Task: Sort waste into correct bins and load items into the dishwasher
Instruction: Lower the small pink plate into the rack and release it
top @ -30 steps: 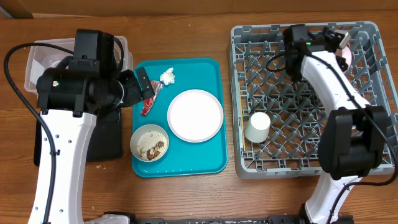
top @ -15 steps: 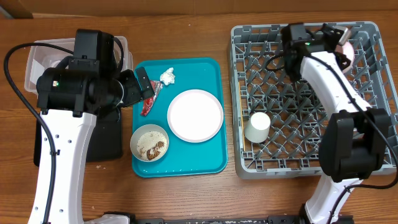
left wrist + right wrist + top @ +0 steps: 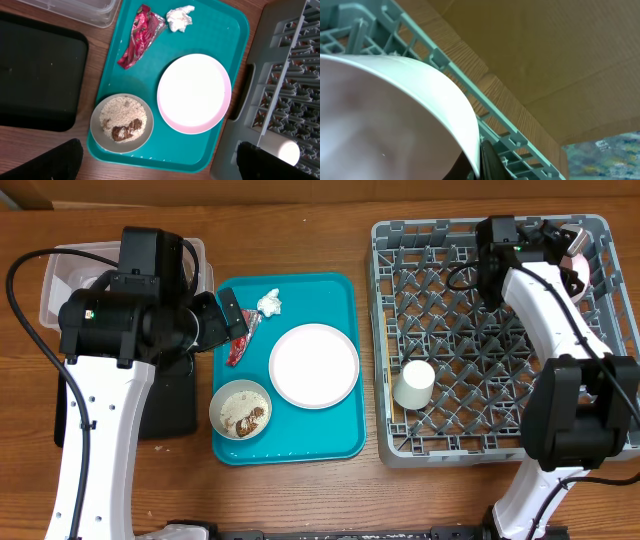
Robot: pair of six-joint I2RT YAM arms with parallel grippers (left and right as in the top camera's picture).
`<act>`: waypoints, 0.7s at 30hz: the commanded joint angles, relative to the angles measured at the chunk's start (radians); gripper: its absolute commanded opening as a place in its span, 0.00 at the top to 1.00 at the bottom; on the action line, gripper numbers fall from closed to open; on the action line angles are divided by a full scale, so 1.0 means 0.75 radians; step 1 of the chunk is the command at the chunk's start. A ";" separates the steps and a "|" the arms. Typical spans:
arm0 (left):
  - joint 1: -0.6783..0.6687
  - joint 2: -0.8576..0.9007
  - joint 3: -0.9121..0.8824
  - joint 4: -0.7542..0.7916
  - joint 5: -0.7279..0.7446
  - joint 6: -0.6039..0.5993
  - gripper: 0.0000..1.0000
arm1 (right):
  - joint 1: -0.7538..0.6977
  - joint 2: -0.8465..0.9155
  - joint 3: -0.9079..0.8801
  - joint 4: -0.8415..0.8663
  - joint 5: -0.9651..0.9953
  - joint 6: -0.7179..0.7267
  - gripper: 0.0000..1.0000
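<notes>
Nearest you, the cream bowl point(image 3: 122, 122) of rice scraps and the pink plate point(image 3: 194, 93) sit on the teal tray point(image 3: 300, 442), and the white cup point(image 3: 413, 384) lies in the dish rack point(image 3: 480, 435). Farther back, your left gripper point(image 3: 232, 320) hangs wide open by the red wrapper point(image 3: 139, 36) and tissue point(image 3: 179, 18), holding still above the tray. At the rack's far corner, your right gripper point(image 3: 565, 240) is clamped on the pink bowl point(image 3: 380, 110) at its rim, likely to stand it between pegs.

No text, label, brand or number is readable anywhere; print on the red wrapper point(image 3: 141, 36) is too blurred.
</notes>
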 commanded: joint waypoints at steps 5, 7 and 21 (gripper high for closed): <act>0.004 0.005 0.017 0.002 -0.018 -0.013 0.00 | 0.068 0.046 -0.008 -0.060 -0.002 -0.009 0.96; 0.004 0.005 0.017 0.002 -0.018 -0.012 0.00 | 0.102 0.046 -0.008 -0.072 -0.003 -0.009 0.96; 0.004 0.005 0.017 0.002 -0.018 -0.013 0.00 | 0.303 0.019 -0.005 -0.189 -0.022 0.036 0.50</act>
